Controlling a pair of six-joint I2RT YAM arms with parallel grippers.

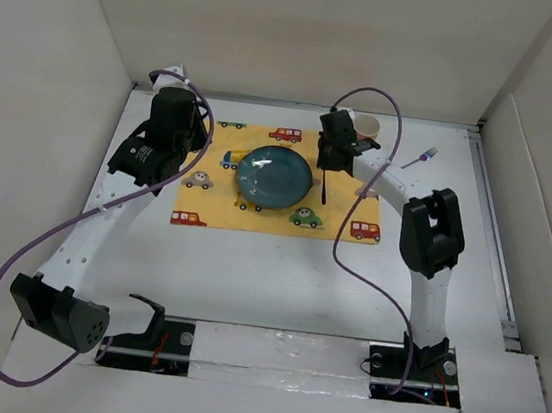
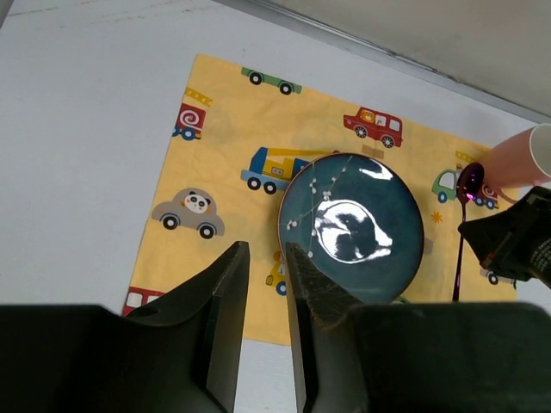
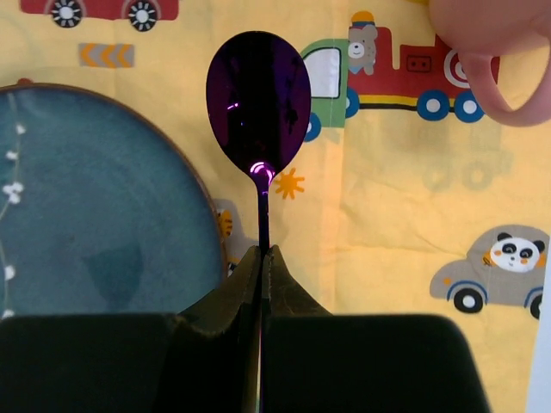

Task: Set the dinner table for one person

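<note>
Right arm point(image 1: 432, 231) bends over the placemat point(image 1: 217, 209), jaws pinching the spoon point(image 3: 258, 99).

A: Where does the plate point(image 1: 274, 177) sit?
B: Mid-placemat point(image 1: 207, 193), which lies on the dinner table point(image 1: 277, 277).
A: And around it?
B: The spoon point(image 1: 325, 187) is at its three o'clock, over the placemat. The cup point(image 1: 367, 127) is at two o'clock, and the fork point(image 1: 420, 159) at the cup's four o'clock, off the placemat.

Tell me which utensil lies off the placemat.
The fork, on bare table right of the placemat; the spoon hangs over the placemat, pinched in the right gripper.
</note>
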